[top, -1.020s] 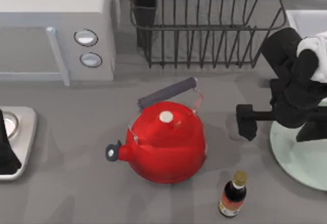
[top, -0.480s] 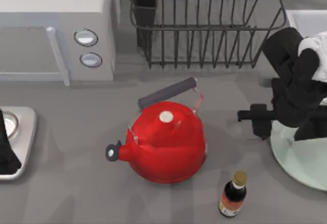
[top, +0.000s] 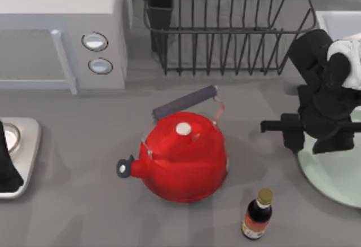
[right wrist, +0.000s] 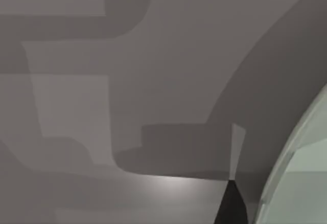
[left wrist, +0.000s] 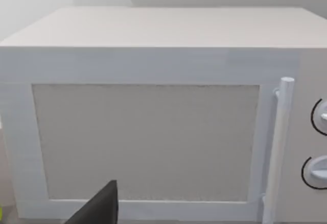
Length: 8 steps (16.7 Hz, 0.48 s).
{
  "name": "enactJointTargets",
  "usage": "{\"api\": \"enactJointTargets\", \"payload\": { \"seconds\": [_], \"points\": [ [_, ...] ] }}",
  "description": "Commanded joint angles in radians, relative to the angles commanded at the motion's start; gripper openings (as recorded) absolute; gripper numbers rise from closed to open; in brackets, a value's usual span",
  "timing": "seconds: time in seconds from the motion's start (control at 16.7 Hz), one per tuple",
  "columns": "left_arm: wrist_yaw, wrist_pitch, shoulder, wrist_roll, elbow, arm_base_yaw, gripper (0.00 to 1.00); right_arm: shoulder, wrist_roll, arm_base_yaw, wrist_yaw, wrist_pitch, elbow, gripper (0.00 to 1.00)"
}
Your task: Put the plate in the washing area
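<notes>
**Observer:** Right gripper, position?

**Me:** My right gripper (top: 312, 138) is at the table's right side, low over the left rim of the plate (top: 333, 179). Jaws drawn in around the rim. One finger (top: 291, 134) hangs just outside the plate's left edge, over bare table (top: 84, 202). The other is above the plate itself. I cannot tell whether either touches the rim.

**Observer:** The plate, where does it lie?

**Me:** Flat on the table at the right edge of the top view, partly cut off there. It is pale mint and glossy. My right wrist view has its curved rim (right wrist: 299, 173) beside a dark fingertip (right wrist: 231, 206), with grey tabletop and shadows around them.

**Observer:** The washing area?

**Me:** The sink (top: 338, 20) is at the far right corner, behind my right arm, just beside the black dish rack (top: 225, 32). The plate is outside it, nearer the front of the table.

**Observer:** Other things on the table?

**Me:** A red kettle (top: 183, 159) stands mid-table, well apart from the plate. A small dark bottle (top: 258, 214) stands upright between kettle and plate, towards the front. A white microwave (top: 62, 27) sits at the far left.

**Observer:** Left arm?

**Me:** Parked. My left gripper (top: 7, 168) is at the table's left edge over a small grey tray (top: 25, 145), and its wrist view faces the microwave door (left wrist: 145, 142).
</notes>
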Motion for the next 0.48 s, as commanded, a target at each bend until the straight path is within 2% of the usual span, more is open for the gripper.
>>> {"api": "enactJointTargets", "payload": {
  "seconds": [0.48],
  "points": [
    [0.000, 0.000, 0.000, 0.000, 0.000, 0.000, 1.00, -0.064, -0.001, -0.011, 0.005, -0.034, 0.063, 0.00]
  ]
}}
